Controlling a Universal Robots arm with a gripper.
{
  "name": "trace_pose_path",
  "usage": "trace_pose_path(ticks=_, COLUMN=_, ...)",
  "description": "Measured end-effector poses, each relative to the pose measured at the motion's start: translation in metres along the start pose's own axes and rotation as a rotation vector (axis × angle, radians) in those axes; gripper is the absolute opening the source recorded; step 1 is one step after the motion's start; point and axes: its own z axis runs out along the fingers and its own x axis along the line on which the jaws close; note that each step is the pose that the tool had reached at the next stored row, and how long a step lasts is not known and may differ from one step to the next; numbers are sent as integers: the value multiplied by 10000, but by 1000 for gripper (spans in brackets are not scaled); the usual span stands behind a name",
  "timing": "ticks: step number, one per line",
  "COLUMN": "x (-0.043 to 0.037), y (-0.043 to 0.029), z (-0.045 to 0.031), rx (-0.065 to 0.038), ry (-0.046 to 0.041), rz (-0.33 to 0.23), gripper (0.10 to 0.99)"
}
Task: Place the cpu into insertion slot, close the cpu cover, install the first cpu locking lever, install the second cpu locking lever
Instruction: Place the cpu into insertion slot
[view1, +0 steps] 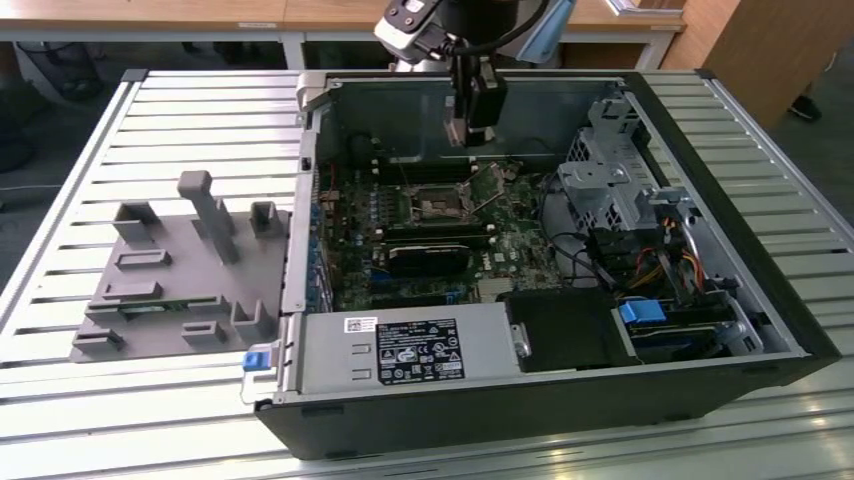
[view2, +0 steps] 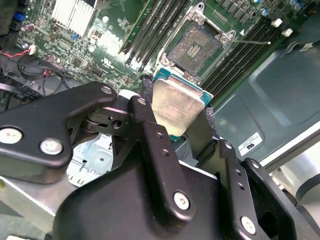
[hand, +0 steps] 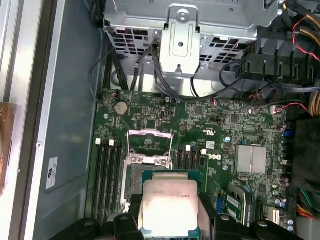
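1. Clamping the cpu (view2: 176, 106) by two opposite edges, your gripper (view1: 475, 132) hangs inside the open case (view1: 534, 425), above the motherboard (view1: 400, 270).
2. You can see the cpu's silver top in both wrist views, its green edge peeking out between the black fingers (view2: 150, 127).
3. The cpu is in the air just beside the insertion slot (view2: 196, 46), not seated in it.
4. The slot lies bare, its dark centre exposed, between two banks of memory slots (hand: 107, 175) near the board's edge by the case wall.
5. The cpu cover (hand: 150, 133) stands swung up off the slot.
6. On the table (view1: 160, 120), a grey fixture (view1: 174, 270) sits beside the case, at the exterior view's left.
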Motion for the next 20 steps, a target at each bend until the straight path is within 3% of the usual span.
trace_pose_path(ticks=20, x=14, y=-79, z=89, rx=6, ry=-22, rz=285, gripper=529)
